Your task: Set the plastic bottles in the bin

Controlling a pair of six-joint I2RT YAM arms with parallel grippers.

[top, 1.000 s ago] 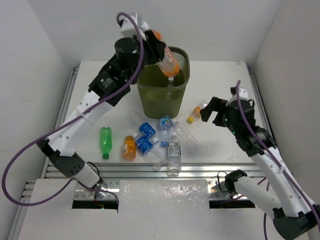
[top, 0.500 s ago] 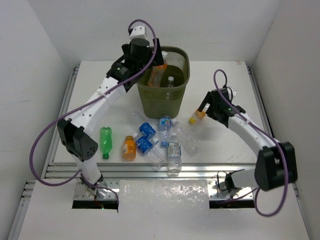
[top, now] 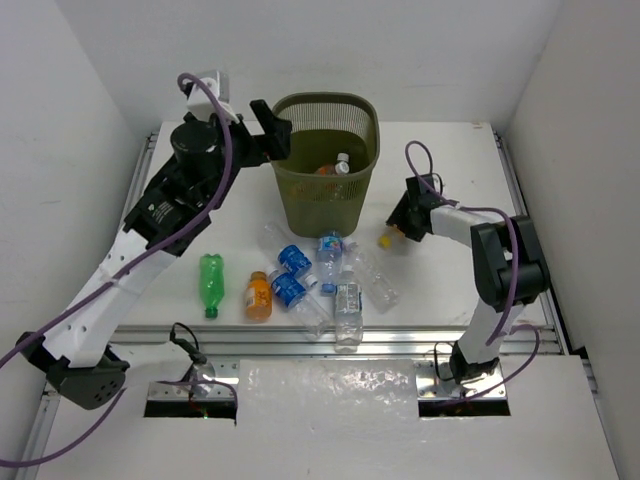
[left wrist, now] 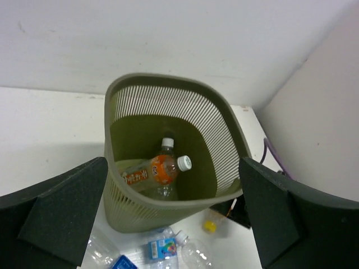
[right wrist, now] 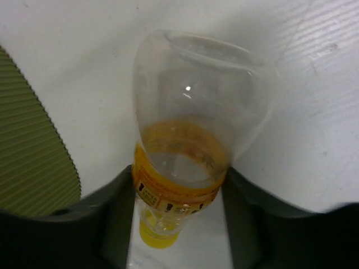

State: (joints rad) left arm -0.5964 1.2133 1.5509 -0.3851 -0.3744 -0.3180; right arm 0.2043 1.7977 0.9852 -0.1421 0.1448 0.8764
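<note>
1. Yellow-cap bottle (right wrist: 178, 168) lies on the worktop (top: 450, 170) just right of the bin (top: 327, 102). Right tool (top: 402, 224) is clamped on its label band, one finger touching each side. Bottle is not lifted yet.
2. Risk: the body is thin, clear and looks empty, so it can dent or squirt out of the jaws on lift. The grip looks nearer the cap than the base, so the fat end may swing down.
3. Risk: the bin wall is close. A low carry clips the rim and knocks the bottle loose or shoves the bin.
4. Binned orange bottle (left wrist: 160, 170) rests on a clear one inside.
5. Left tool (top: 264, 134) is spread wide and empty, beside the bin's left rim. Both arms over the bin together could collide.
6. Clear bottles (top: 322, 282) lie heaped and touching in front of the bin. Loose orange bottle (top: 259, 296) and green bottle (top: 210, 280) are to their left. Pulling one from the heap may roll its neighbours toward the near edge.
</note>
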